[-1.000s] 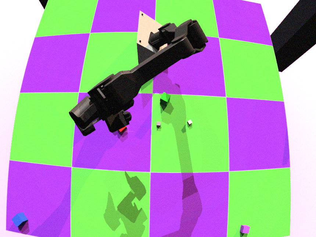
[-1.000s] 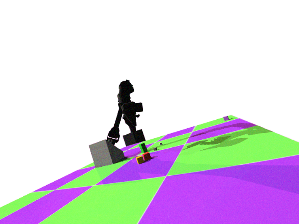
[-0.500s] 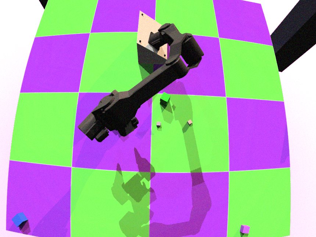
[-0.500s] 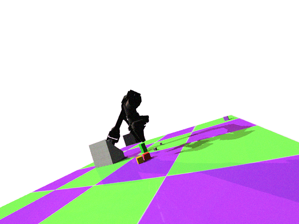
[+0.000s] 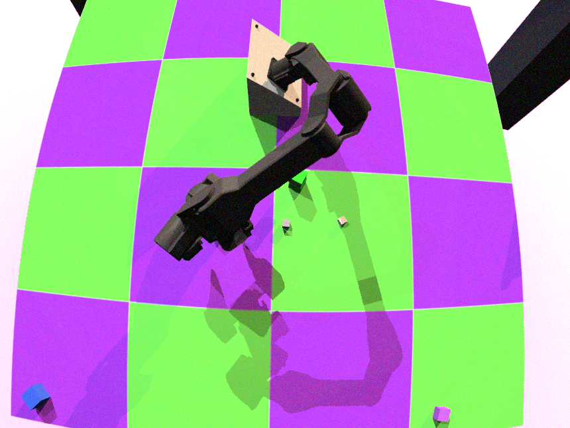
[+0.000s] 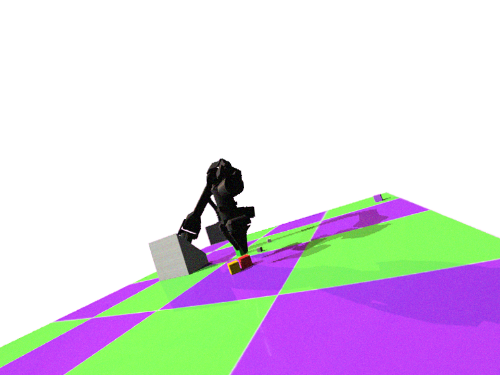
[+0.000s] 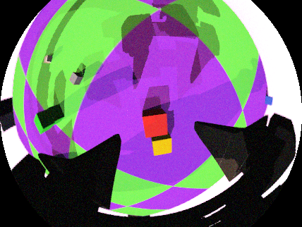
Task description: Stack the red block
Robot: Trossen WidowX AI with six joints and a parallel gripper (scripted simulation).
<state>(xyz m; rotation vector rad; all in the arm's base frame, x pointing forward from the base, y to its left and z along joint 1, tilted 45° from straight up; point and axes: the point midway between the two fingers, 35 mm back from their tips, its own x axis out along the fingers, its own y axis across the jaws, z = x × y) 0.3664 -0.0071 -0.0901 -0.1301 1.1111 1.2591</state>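
The red block [image 6: 245, 261] [image 7: 155, 125] sits on the checkered floor, hidden under the arm in the top view. The green tower [image 5: 299, 178] [image 6: 237, 253] [image 7: 39, 125] stands upright apart from it, partly hidden by the arm in the top view and by the gripper and red block in the exterior view. My gripper [image 6: 243, 251] [image 7: 159, 132] is open and empty, pointing down above the red block. In the wrist view the red block shows between the widely spread fingertips, with the tower off to the left.
A yellow block [image 6: 234, 267] [image 7: 162, 146] is right beside the red one. Small grey [image 5: 285, 223] [image 7: 75, 78] and beige [image 5: 342, 220] blocks lie near the tower. A blue block [image 5: 35, 396] [image 7: 269, 100] and a purple block [image 5: 441, 413] [image 6: 377, 197] are far off.
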